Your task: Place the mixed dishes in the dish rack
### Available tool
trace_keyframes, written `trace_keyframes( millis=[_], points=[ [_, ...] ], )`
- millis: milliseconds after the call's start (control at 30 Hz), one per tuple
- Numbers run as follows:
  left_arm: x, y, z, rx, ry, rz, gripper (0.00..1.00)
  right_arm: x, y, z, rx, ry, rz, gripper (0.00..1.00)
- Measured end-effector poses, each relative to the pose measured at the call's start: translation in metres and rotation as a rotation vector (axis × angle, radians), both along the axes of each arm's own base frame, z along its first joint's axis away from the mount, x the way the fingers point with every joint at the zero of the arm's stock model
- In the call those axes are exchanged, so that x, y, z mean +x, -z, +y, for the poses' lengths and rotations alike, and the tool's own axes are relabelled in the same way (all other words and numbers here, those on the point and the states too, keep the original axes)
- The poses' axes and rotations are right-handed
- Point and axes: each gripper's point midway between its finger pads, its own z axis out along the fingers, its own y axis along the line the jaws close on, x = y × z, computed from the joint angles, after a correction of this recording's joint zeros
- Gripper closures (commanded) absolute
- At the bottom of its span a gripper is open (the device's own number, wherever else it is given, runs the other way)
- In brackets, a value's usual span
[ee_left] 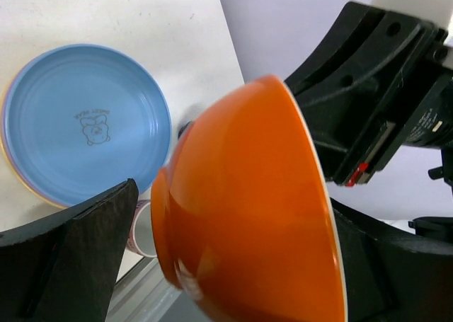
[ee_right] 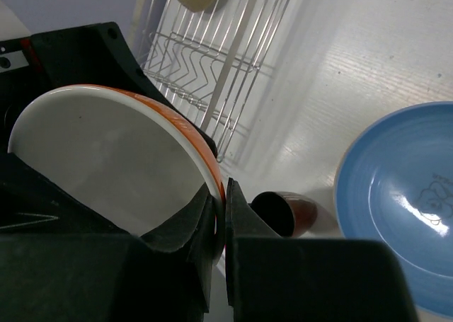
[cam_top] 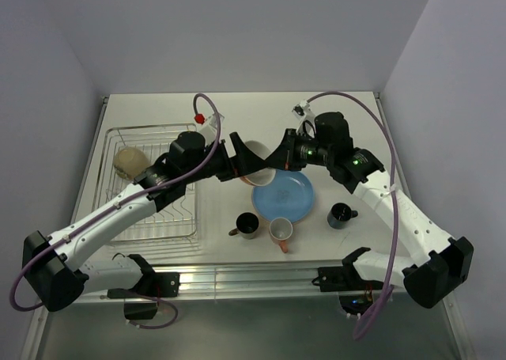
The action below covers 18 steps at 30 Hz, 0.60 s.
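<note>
The cream bowl with the orange outside [cam_top: 257,159] hangs tilted on its side above the table, between the two arms. My right gripper [ee_right: 225,203] is shut on its rim, one finger inside and one outside. My left gripper [ee_left: 237,245] is open, its fingers [ee_left: 85,237] standing wide on either side of the orange bowl [ee_left: 248,209]; a gap shows at the left finger. The dish rack [cam_top: 150,127] at the left holds a cream bowl [cam_top: 130,162]. The blue plate [cam_top: 283,195] lies on the table, stacked on other plates whose edges [ee_left: 14,175] show beneath it.
A dark brown mug [cam_top: 247,225] and a pinkish-orange mug [cam_top: 281,231] stand in front of the blue plate. The dark blue mug [cam_top: 341,215] is to its right. Walls close the table at the back and sides. The rack's near corner [ee_right: 228,134] is left of the dark brown mug.
</note>
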Motion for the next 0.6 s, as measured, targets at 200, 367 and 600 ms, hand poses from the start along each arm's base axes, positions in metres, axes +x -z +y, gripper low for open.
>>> trace_keyframes(
  millis=[200, 367, 600],
  points=[
    [0.003, -0.005, 0.000, -0.007, -0.015, -0.013, 0.02, -0.008, 0.001, 0.002, -0.002, -0.009, 0.002, 1.00],
    [-0.001, -0.014, 0.002, -0.030, -0.018, -0.018, 0.05, -0.007, 0.003, 0.000, -0.011, 0.006, 0.000, 1.00],
    [-0.010, -0.033, 0.009, -0.072, -0.017, -0.045, 0.08, -0.006, 0.000, 0.000, -0.005, 0.006, -0.008, 1.00]
  ],
)
